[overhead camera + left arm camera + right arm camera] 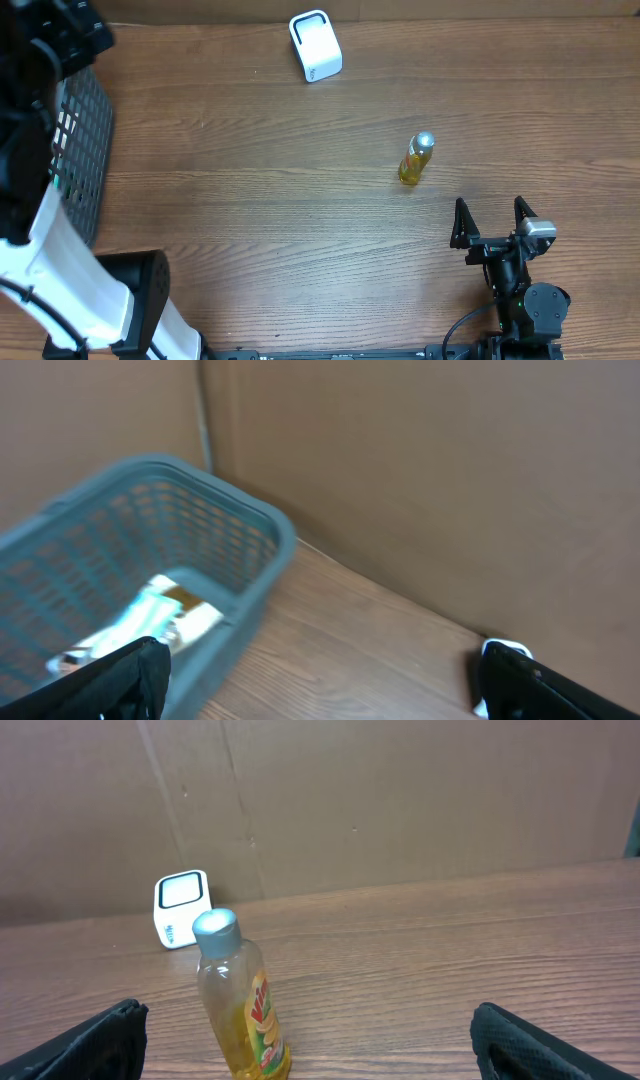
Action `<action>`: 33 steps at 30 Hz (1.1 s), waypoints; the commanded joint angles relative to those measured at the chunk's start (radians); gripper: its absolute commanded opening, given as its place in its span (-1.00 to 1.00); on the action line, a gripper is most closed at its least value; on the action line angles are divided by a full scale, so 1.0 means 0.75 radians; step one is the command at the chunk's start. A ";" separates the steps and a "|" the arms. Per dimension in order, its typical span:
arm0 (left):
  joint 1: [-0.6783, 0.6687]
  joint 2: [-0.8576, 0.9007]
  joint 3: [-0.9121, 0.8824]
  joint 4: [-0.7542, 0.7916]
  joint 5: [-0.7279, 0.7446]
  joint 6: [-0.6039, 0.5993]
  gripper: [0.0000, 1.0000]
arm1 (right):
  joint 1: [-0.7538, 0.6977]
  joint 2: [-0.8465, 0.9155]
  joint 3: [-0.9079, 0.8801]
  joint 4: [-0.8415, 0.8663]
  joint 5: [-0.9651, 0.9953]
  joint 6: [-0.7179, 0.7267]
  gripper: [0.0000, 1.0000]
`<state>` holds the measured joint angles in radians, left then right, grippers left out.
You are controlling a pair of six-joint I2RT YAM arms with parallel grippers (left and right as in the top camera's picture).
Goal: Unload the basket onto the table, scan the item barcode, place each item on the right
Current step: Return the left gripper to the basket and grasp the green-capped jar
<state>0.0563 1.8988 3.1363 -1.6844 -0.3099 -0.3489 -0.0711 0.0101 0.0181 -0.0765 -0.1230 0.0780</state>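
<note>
As the bottle [417, 159] stands upright just beyond my right gripper [490, 222], jaws wide and empty, I judge that arm nearer; left gripper [320, 685], equally wide, is at the worktop's [250, 200] left edge.

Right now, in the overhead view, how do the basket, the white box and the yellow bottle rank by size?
1. basket, though partly cut off
2. white box
3. yellow bottle, seen from above, so it looks shorter
</note>
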 commanded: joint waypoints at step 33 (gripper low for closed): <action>0.769 -0.447 -1.263 0.112 0.134 0.028 0.99 | 0.007 -0.010 -0.014 0.005 0.013 0.006 1.00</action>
<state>0.5373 1.5639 2.2498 -1.6405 -0.2977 -0.3225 -0.0711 0.0101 0.0181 -0.0765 -0.1226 0.0784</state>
